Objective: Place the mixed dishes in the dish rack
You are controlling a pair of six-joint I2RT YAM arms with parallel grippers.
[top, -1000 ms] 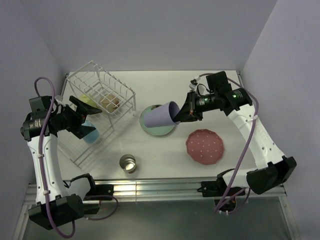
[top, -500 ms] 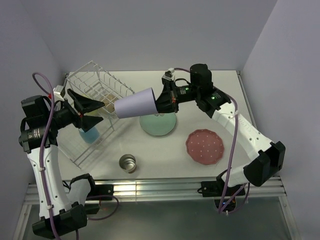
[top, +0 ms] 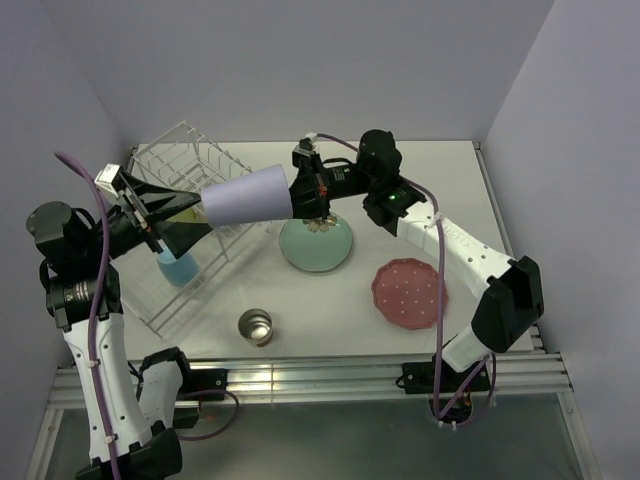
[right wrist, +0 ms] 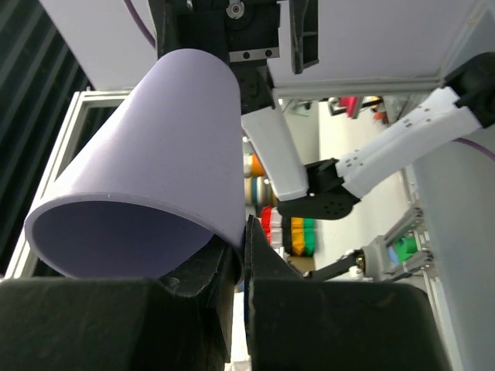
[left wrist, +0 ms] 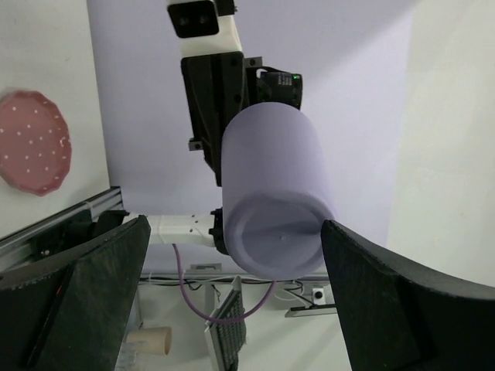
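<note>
My right gripper (top: 297, 192) is shut on the rim of the lavender cup (top: 245, 197) and holds it on its side in the air, base pointing left, over the white wire dish rack (top: 160, 165). In the right wrist view the fingers (right wrist: 259, 263) pinch the cup's wall (right wrist: 155, 178). My left gripper (top: 206, 215) is open, and the cup's base (left wrist: 274, 239) sits between its spread fingertips (left wrist: 100, 270) without visible contact. A light blue mug (top: 178, 268) stands in the rack's lower tray. The mint-green plate (top: 316, 248), pink dotted plate (top: 409, 293) and metal cup (top: 256, 326) lie on the table. The cream bowl is hidden and the yellow mug partly hidden.
The rack fills the table's far left corner by the left wall. The pink plate also shows in the left wrist view (left wrist: 31, 143). The right arm stretches across the mint-green plate. The back wall is close behind the rack.
My right arm has carried the lavender cup left from above the mint-green plate to above the rack. My left gripper has risen from the blue mug and now faces the cup's base.
</note>
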